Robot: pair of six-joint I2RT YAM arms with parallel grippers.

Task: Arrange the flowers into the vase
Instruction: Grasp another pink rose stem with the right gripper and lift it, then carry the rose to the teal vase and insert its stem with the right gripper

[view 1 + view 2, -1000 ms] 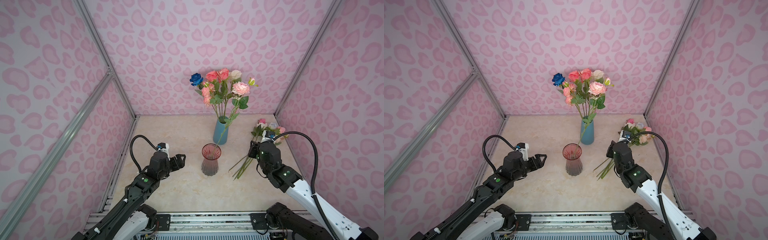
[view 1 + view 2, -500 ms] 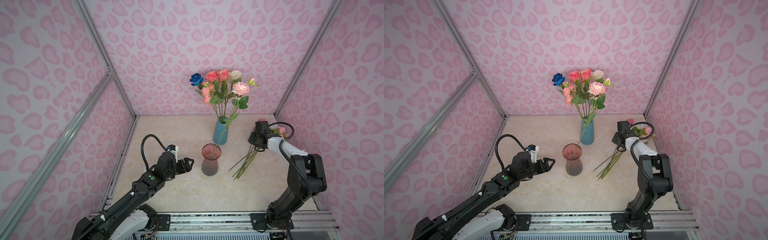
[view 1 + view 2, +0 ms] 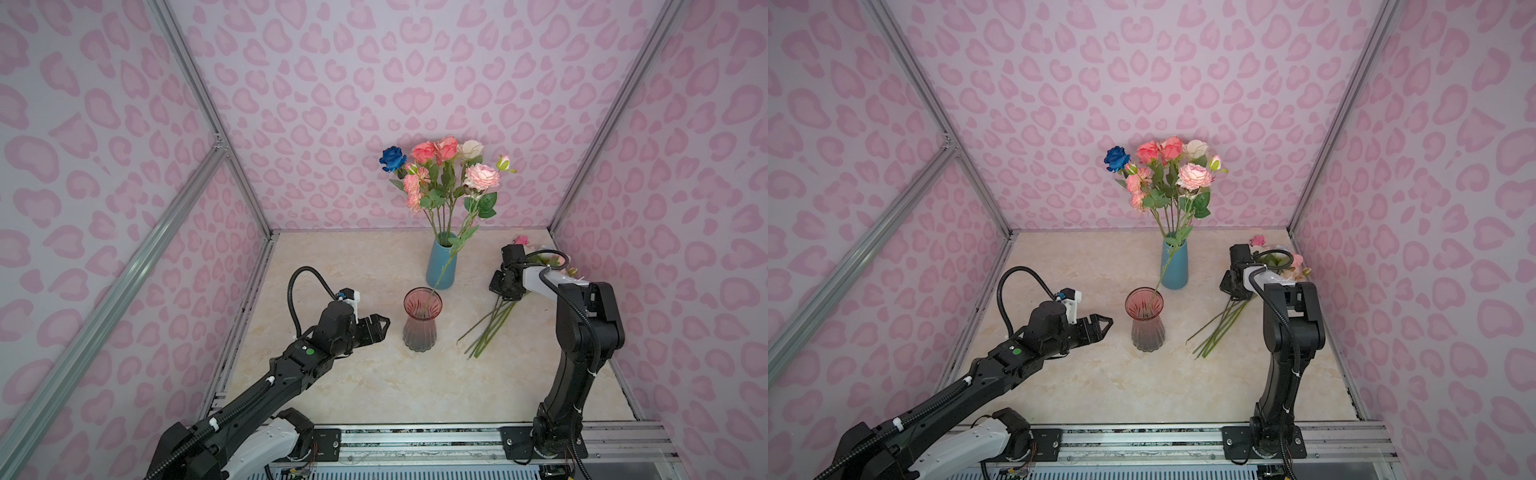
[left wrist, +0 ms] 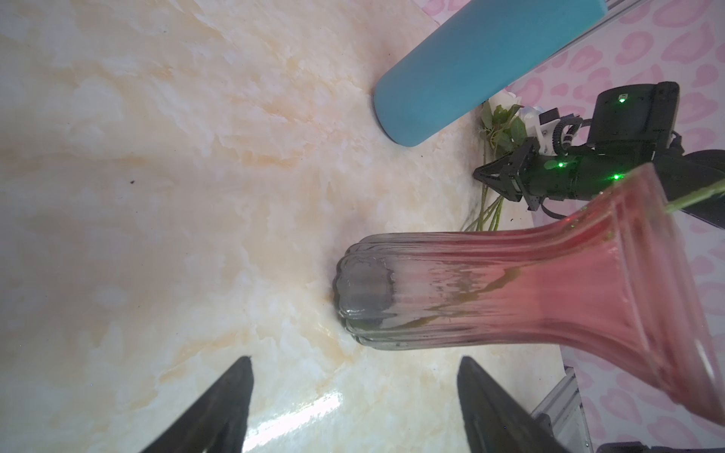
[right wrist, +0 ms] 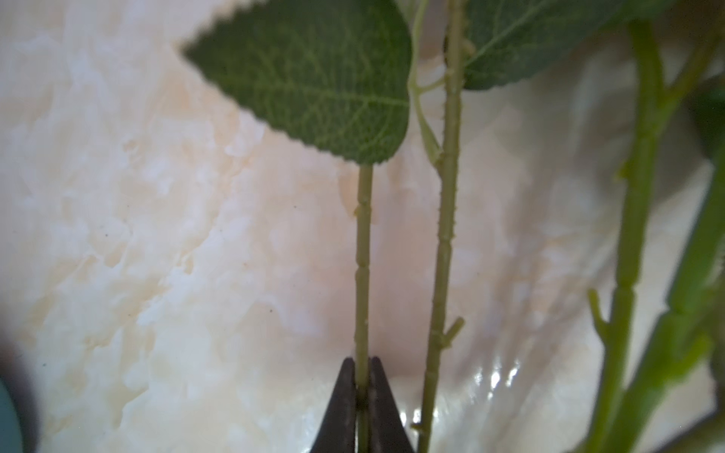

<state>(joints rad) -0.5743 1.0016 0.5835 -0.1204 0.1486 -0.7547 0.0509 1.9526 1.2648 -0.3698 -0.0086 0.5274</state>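
Observation:
Several loose flowers (image 3: 490,324) lie on the table at the right, with their blooms (image 3: 521,240) by the back wall. My right gripper (image 3: 506,293) points down onto their stems. In the right wrist view it (image 5: 363,359) is shut on one thin green stem (image 5: 363,255) below a leaf (image 5: 321,78). The pink glass vase (image 3: 419,324) stands mid-table and holds one leaning stem (image 3: 446,262). My left gripper (image 3: 381,325) hovers open just left of this vase (image 4: 490,294), apart from it, with nothing between its fingers.
A blue vase (image 3: 441,266) holding a bouquet (image 3: 444,174) of pink, coral, cream and deep blue blooms stands behind the glass vase. Other stems (image 5: 443,255) lie close beside the gripped one. Pink walls enclose the table on three sides, and a metal rail (image 3: 415,436) runs along the front.
My right gripper moved back over the loose stems and shut on one stem. My left gripper advanced toward the glass vase and stayed open.

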